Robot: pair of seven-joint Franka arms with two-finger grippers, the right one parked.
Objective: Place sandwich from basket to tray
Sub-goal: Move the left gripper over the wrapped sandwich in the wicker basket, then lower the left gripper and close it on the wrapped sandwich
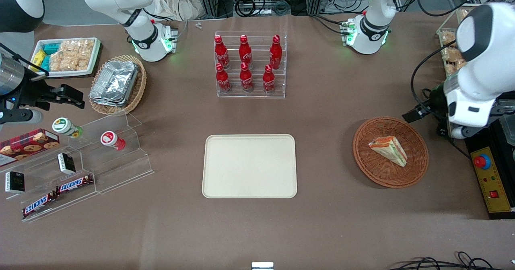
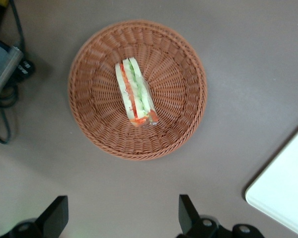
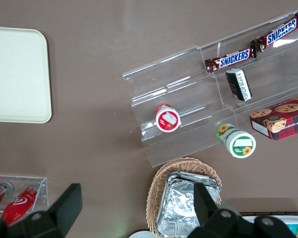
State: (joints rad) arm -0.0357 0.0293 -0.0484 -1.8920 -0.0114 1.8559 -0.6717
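The hand [image 2: 121, 220] hovers with fingers spread wide above the basket [image 2: 89, 119], whose sandwich [image 2: 135, 94] lies untouched

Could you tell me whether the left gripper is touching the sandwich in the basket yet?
Apart. The left wrist view shows the open gripper over bare table, with the basket rim lying between its fingertips and the sandwich.

- The left arm's gripper [image 2: 121, 220] hangs above the table, pointing straight down.
- Its two dark fingers [image 2: 57, 214] are spread wide apart, with nothing between them.
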